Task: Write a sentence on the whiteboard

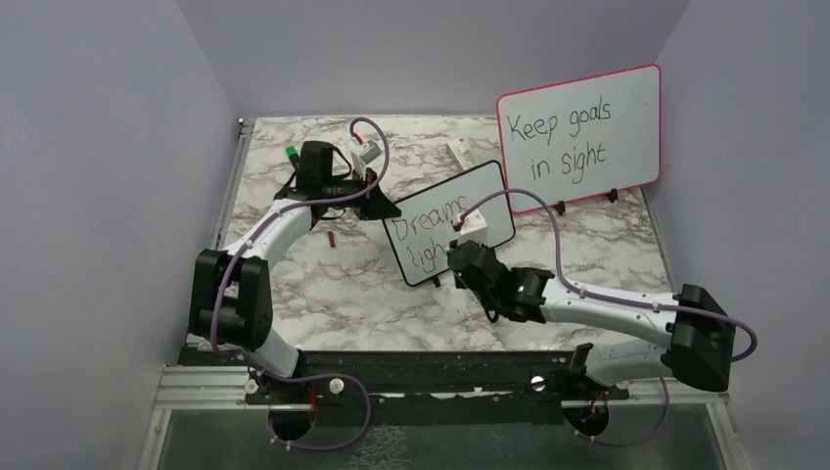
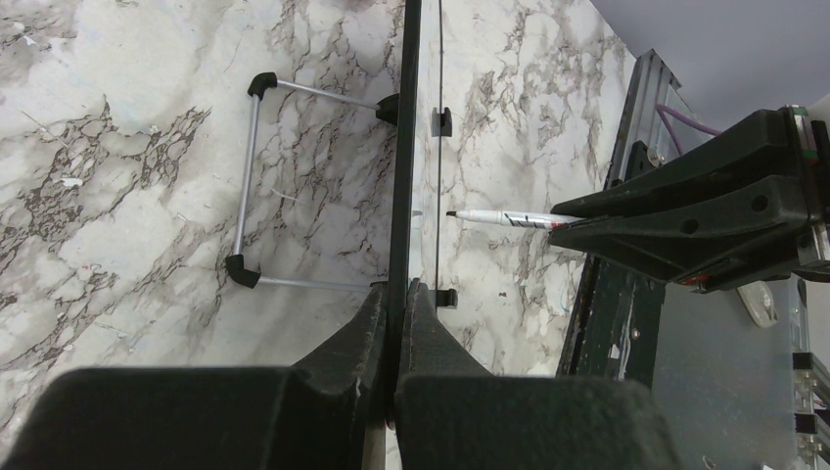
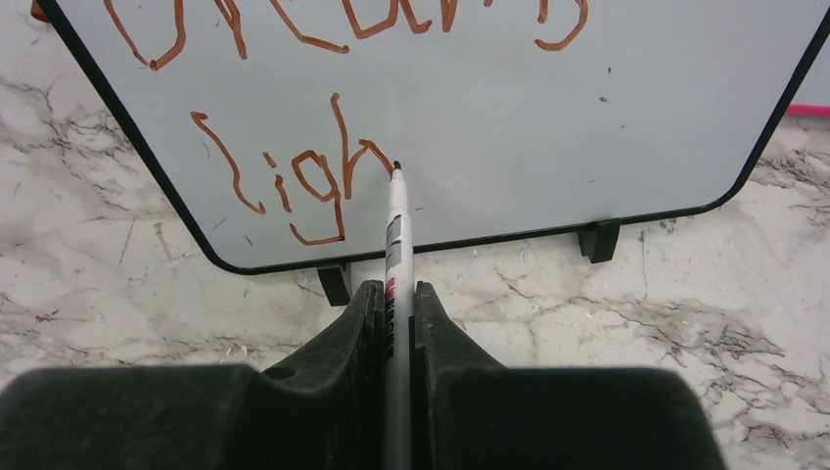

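Writing on the whiteboard (image 1: 445,230): the sentence (image 3: 294,186) is in red, kinda wobbly handwriting. Top line reads "Dreams" from above, though the right wrist view cuts its upper half off. Second line has only "ligh".
look of the whiteboard: small white rectangle, thin black frame, rounded corners, two little black feet (image 3: 599,240) on the bottom edge. A few tiny dark specks on the surface, otherwise pretty clean.
where it is: standing upright around the middle of the marble table (image 1: 343,284), turned at an angle, between the two arms and in front-left of the bigger pink board (image 1: 577,127).
left gripper (image 2: 394,294): jaws pinched tight on the whiteboard's side edge. Its wrist view sees the whiteboard edge-on as a thin dark line.
right gripper (image 3: 394,294): jaws clamped on a marker (image 3: 394,225), barely any gap.
marker: white barrel with a red and grey label, dark tip. The tip sits right where the "h" stroke ends.
wire stand (image 2: 250,186): thin metal frame with black corners, on the table on the back side of the whiteboard.
pink board: back right by the wall, black "Keep goals in sight" on two lines.
red bit (image 1: 333,238): small, lying on the table left of the whiteboard. Can't tell what it is.
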